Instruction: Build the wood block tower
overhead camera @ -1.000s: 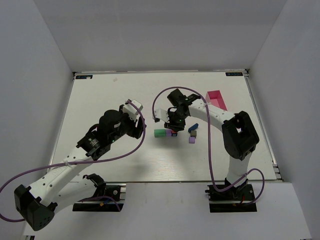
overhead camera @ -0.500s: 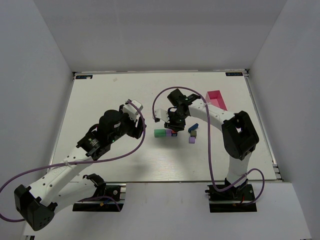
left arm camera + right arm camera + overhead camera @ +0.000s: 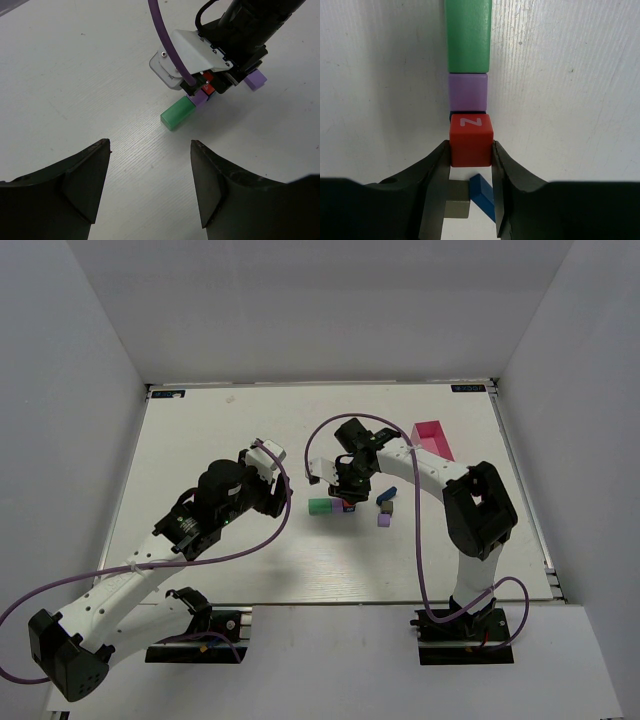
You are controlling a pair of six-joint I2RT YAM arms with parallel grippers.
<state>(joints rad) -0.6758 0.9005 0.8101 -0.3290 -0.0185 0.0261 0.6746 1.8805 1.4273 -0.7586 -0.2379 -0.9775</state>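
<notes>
The right pincer (image 3: 470, 148) is pinching a red cube (image 3: 471, 140) with a white letter on its top face, one finger pressed flat against each side. Just past its fingertips the wood block tower (image 3: 335, 506) lies as a short row on the white bench (image 3: 200, 440). A purple cube (image 3: 467, 92) comes first, touching the red cube's far edge as seen from the wrist. Beyond it lies a longer green block (image 3: 469, 35), set end to end with it in one straight line. A dark blue sliver (image 3: 453, 114) shows under the red cube's far edge, so the cube seems to sit over another piece, though I cannot tell whether it rests on it. Behind the fingertips, toward the wrist, a blue block (image 3: 481, 192) lies slantwise, with a dull brown block (image 3: 456, 205) just beside it. The left pincer (image 3: 150, 145) hangs spread with nothing between its fingers. It is near the row but apart from it, the green block's near end straight ahead of its gap. From the left wrist, a second purple cube (image 3: 255, 79) shows on the far side of the right pincer, apart from the row. In the overhead view a pink tray (image 3: 432, 437) lies well beyond the right pincer, toward the bench's far right corner.
</notes>
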